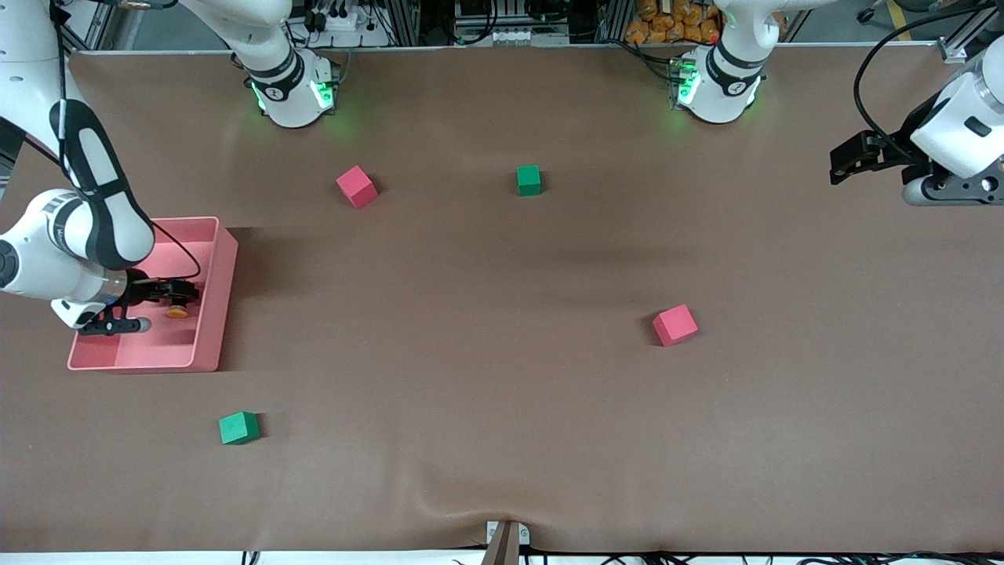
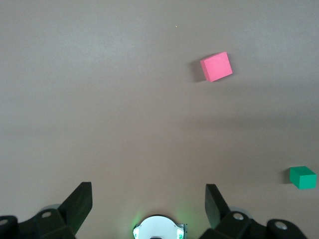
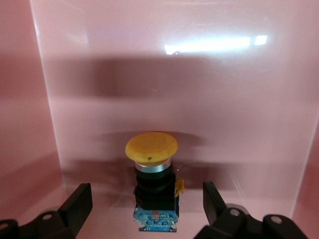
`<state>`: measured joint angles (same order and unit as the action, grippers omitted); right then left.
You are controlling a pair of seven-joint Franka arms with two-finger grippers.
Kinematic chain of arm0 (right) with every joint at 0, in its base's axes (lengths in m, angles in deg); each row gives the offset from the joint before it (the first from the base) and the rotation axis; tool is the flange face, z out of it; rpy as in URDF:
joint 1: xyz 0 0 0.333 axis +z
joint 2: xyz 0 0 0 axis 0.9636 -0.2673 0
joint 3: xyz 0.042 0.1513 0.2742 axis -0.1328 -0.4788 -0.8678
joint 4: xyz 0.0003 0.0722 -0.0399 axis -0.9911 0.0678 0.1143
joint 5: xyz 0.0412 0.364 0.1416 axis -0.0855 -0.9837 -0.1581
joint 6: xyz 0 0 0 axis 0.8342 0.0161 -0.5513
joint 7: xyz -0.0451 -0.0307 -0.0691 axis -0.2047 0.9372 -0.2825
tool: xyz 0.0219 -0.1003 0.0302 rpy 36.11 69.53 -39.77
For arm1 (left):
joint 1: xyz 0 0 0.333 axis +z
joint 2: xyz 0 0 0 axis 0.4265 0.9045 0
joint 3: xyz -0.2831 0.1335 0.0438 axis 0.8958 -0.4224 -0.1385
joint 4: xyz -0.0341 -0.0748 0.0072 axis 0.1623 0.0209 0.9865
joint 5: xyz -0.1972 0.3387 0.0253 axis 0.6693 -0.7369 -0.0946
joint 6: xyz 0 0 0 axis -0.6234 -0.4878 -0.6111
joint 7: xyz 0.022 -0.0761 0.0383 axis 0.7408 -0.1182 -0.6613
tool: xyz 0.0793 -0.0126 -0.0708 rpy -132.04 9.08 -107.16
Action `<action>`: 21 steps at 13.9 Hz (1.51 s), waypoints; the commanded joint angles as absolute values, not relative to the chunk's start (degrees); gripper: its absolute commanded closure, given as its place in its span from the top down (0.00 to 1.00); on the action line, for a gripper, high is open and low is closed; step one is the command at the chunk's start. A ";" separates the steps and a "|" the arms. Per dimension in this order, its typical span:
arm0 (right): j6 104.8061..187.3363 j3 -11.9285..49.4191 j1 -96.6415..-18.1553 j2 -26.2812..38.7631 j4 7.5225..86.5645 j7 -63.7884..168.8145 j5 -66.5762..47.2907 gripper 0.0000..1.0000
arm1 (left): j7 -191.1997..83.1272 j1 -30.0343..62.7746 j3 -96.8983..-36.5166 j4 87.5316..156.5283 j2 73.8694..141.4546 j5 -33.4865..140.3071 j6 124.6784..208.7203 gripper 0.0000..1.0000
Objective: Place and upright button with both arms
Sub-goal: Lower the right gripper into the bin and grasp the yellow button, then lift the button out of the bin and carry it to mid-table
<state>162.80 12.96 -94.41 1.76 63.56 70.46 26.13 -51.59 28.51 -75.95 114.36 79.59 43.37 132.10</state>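
The button (image 3: 154,172) is in the pink bin (image 1: 226,267) toward the right arm's end of the table. It has an orange cap and a black body, and seems to lie on its side on the bin floor. In the front view its orange cap (image 1: 177,312) shows beside my right gripper (image 1: 187,297). In the right wrist view my right gripper (image 3: 147,203) is open, with a finger on each side of the button's body and not touching it. My left gripper (image 1: 845,161) waits open and empty over the left arm's end of the table; it also shows in the left wrist view (image 2: 148,200).
Two red cubes (image 1: 357,187) (image 1: 674,325) and two green cubes (image 1: 529,180) (image 1: 238,428) lie scattered on the brown table. The bin's walls (image 3: 42,99) stand close around my right gripper. The left wrist view shows a red cube (image 2: 216,66) and a green cube (image 2: 302,177).
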 commanded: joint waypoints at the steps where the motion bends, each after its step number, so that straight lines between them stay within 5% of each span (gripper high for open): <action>1: 164.22 12.15 -95.59 0.53 62.55 72.88 24.74 0.87 | -50.84 28.76 -75.63 113.99 79.49 43.80 131.54 1.00; 3: 164.31 12.15 -95.77 -0.35 61.76 74.19 24.74 0.77 | -50.84 28.76 -75.72 113.73 79.58 43.72 131.63 1.00; 9: 163.70 12.15 -95.85 -0.35 60.88 75.60 24.74 0.00 | -51.01 28.06 -75.72 113.55 80.46 43.37 131.80 1.00; 14: 159.93 12.15 -96.65 0.00 57.28 76.93 24.74 0.00 | -51.98 28.23 -75.28 113.46 81.07 43.10 131.89 1.00; 21: 129.27 11.98 -91.74 0.26 34.18 72.03 24.65 0.00 | -51.81 28.23 -75.28 113.55 81.07 43.45 131.89 1.00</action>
